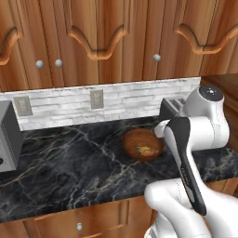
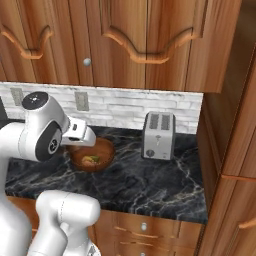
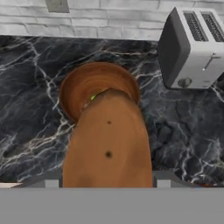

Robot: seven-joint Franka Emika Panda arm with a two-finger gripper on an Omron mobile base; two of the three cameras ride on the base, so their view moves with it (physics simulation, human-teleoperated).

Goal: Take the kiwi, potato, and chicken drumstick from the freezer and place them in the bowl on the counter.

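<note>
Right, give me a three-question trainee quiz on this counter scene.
1. True or false: the shallow reddish-brown wooden bowl is empty.
2. The silver two-slot toaster stands: A) inside the bowl; B) on the black marble counter beside the bowl; C) on the floor.
3. Fill in: the gripper is shut on a long brown ____.
Key: 1 false, a yellow-green kiwi piece lies in it; 2 B; 3 potato.

Bowl (image 2: 92,154) on counter (image 2: 150,185), toaster (image 2: 159,135) to its right; potato (image 3: 108,148) above bowl.
</note>
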